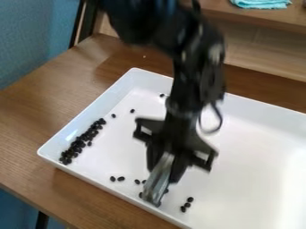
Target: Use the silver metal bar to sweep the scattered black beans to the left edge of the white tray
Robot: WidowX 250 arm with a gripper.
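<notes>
Over the front part of a white tray (239,179), the black gripper (167,171) points down, shut on a silvery-grey narrow object (156,181). That object slants down to the tray floor near its front wall. Small black beans (121,178) lie to its left, and a few more beans (187,205) lie to its right. A dense elongated pile of beans (78,145) runs along the tray's left side. Single beans (132,110) are scattered farther back. The arm hides part of the tray's middle.
The tray's raised walls surround the gripper, with the front wall close to the held object. A wooden table (36,112) bears the tray. A light blue cloth (261,3) lies on a wooden surface at the top right, and a blue wall (30,36) stands at the left.
</notes>
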